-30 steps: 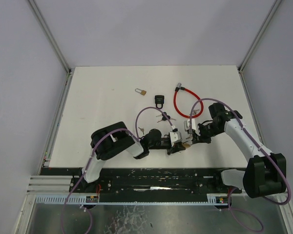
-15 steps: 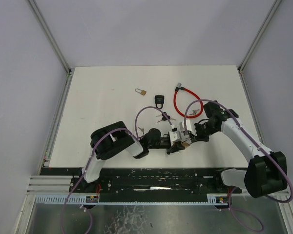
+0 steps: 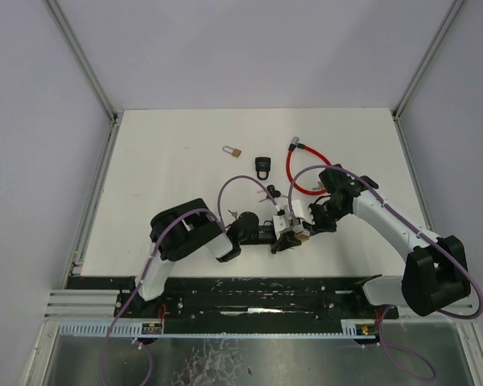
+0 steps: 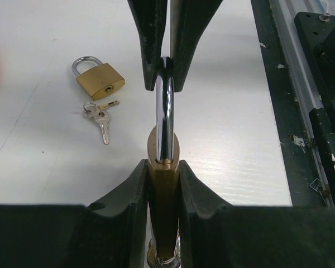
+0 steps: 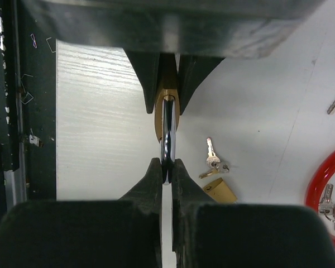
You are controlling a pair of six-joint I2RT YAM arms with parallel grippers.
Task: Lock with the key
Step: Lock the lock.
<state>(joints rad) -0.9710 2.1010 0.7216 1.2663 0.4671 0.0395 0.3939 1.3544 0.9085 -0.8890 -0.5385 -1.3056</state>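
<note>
Left claw [image 4: 163,170] is standing narrowly open, its two fingers pressing on the flat sides of the brass body of the held padlock [image 4: 163,204]. Right claw [image 5: 166,163] is almost fully closed, pinching the top of the bend of the steel shackle [image 4: 165,111]. The held padlock is hanging between the two claws, clear of the white table [image 3: 169,185], near its front edge and just right of centre. Its body is golden and edge-on to both wrist cameras, and its shackle is bright, polished and seated in the body. Something silvery is showing at the lower end of the body, too hidden to identify.

Locks being counted:
- a second brass padlock [image 4: 100,80], lying just beside the held one with a bunch of keys [image 4: 100,114] next to it
- a third brass padlock [image 3: 234,151], lying farther back
- one black padlock [image 3: 262,166]
- one red cable lock [image 3: 288,170]

Other keys [image 3: 233,214] are lying loose near the left arm.
</note>
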